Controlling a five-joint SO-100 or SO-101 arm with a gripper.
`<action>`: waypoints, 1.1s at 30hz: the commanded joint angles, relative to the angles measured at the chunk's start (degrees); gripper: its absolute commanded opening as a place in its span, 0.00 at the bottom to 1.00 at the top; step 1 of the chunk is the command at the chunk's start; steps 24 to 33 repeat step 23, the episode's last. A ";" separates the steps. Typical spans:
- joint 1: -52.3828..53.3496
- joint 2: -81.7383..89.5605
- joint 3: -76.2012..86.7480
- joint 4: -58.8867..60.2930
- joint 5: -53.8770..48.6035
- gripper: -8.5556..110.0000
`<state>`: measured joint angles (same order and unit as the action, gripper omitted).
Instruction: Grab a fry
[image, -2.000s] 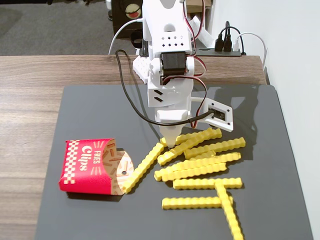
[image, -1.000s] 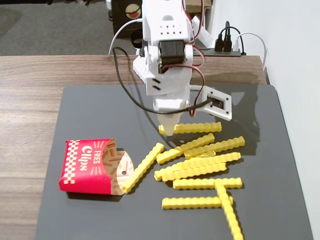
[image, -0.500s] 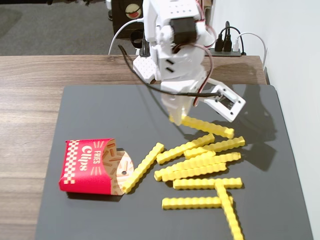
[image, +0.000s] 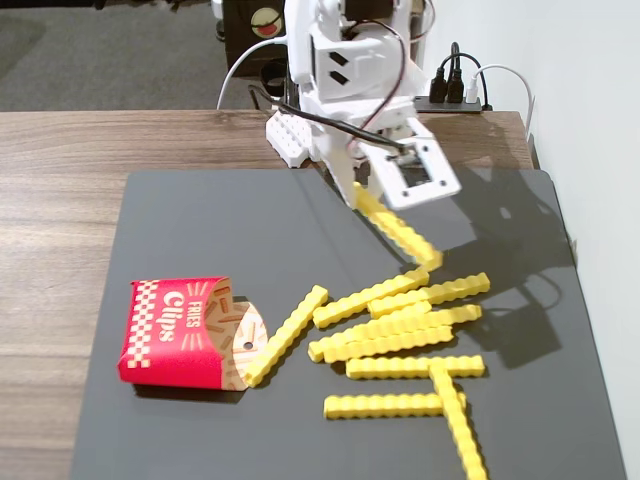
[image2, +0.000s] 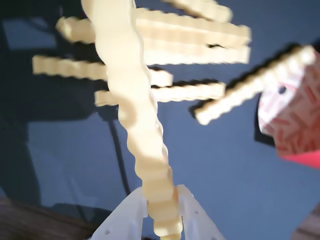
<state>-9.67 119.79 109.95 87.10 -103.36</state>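
Note:
My white gripper is shut on one end of a yellow crinkle-cut fry. The fry hangs slanting down to the right, its lower end near the pile. In the wrist view the held fry runs up from between my two white fingers, close to the lens and blurred, with my gripper at the bottom edge. Several more yellow fries lie in a loose pile on the dark mat; they also show in the wrist view.
A red "Fries Clips" carton lies on its side at the mat's left, one fry at its mouth; it shows at the right edge of the wrist view. The wooden table surrounds the mat. A power strip sits behind.

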 joint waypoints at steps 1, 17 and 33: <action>3.78 2.02 -3.16 0.26 1.49 0.08; 18.37 0.79 -8.00 0.26 2.64 0.08; 20.57 0.53 -7.38 -0.18 2.64 0.08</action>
